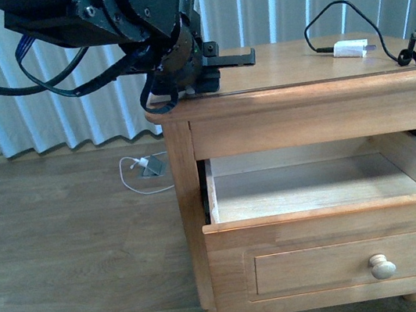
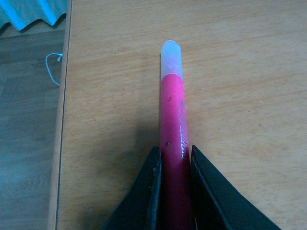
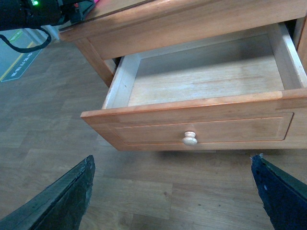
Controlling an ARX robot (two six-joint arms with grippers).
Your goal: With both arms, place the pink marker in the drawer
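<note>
The drawer (image 3: 192,129) stands open, bare wood inside. On the nightstand top (image 2: 240,72), the left tool (image 2: 175,155) clamps the pink marker (image 2: 172,115) by its barrel, whose printing is too blurred to read. The right tool (image 3: 172,165) gapes wide before the drawer.

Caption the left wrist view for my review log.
The left hand grips the pink marker, white cap pointing away, nightstand top beneath.

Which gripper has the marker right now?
The left gripper: it is shut on the pink marker over the nightstand top. The right gripper is open and empty, facing the open drawer.
</note>
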